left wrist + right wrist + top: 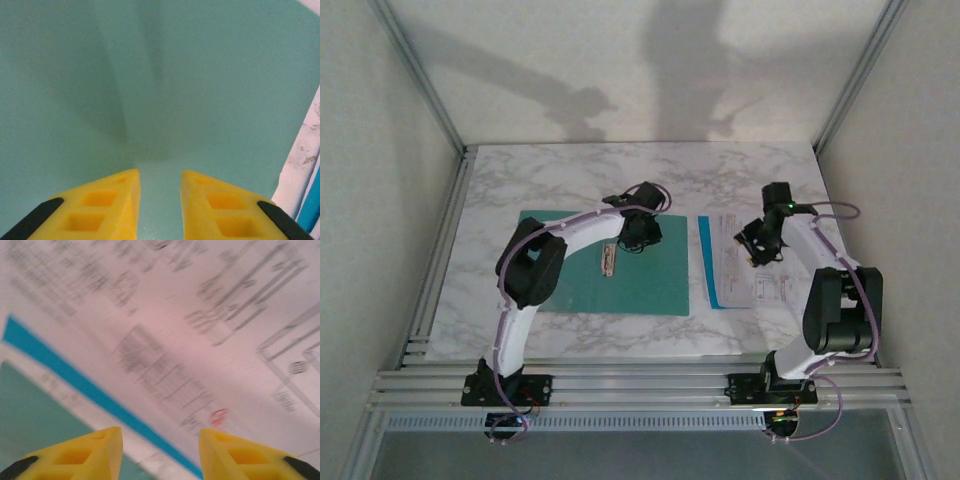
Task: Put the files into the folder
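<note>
The teal-green folder (570, 285) lies flat on the marble table, left of centre. My left gripper (640, 235) hovers low over its far right part. In the left wrist view its yellow fingers (115, 200) stand a little apart over the teal cover (150, 75), with nothing between them. The files (738, 262), white printed sheets with a blue strip (706, 262) along their left edge, lie just right of the folder. My right gripper (758, 245) is open above them. The right wrist view shows the printed sheet (200, 315), the blue strip (75, 385) and a folder corner (30, 410).
A small pale elongated piece (608, 262) lies on the folder's middle. The marble table (570, 175) is bounded by white walls with metal rails on the left and right. The arm bases sit on the rail at the near edge (640, 385).
</note>
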Available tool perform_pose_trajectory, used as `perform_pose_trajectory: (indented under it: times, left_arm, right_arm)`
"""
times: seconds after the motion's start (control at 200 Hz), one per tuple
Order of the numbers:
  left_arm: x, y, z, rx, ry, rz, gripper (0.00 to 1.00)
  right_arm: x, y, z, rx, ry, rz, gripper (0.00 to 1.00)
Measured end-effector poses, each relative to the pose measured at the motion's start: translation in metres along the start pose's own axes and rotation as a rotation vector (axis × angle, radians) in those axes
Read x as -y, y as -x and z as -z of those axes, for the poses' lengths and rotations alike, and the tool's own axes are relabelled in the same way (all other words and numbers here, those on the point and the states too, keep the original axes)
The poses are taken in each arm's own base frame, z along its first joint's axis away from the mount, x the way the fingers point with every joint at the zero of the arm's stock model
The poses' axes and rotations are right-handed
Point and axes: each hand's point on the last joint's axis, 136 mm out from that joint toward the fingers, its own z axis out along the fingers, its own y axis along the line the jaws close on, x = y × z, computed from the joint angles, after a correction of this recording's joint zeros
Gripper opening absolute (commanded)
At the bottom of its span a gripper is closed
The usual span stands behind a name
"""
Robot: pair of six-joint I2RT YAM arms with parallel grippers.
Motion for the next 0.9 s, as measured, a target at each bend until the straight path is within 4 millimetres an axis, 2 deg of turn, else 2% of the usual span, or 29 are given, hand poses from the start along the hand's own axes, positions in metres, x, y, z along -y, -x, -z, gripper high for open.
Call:
perform_pose_trajectory:
  times: [0.175,0.305,0.486,0.631,0.901]
  left_arm:
    - [0.0,-0.006,-0.015,-0.025,0.011,-0.032,0.27]
    - [0.005,-0.005,-0.017,-0.026,0.004,-0.049,0.27]
    - [0.011,-0.007,-0.02,-0.024,-0.006,-0.061,0.27]
    - [0.018,-0.006,-0.022,-0.024,-0.02,-0.066,0.27]
    - [0.032,-0.005,-0.027,-0.025,-0.045,-0.076,0.27]
  right_arm:
    - [0.046,0.027,-0.002,0.035,-0.09,-0.107,0.43]
    - [0.069,0.045,-0.002,0.062,-0.128,-0.163,0.43]
    - [0.086,0.057,-0.014,0.049,-0.173,-0.189,0.43]
    - [0.096,0.054,-0.031,0.002,-0.223,-0.183,0.43]
    - [0.1,0.052,-0.04,-0.029,-0.249,-0.169,0.42]
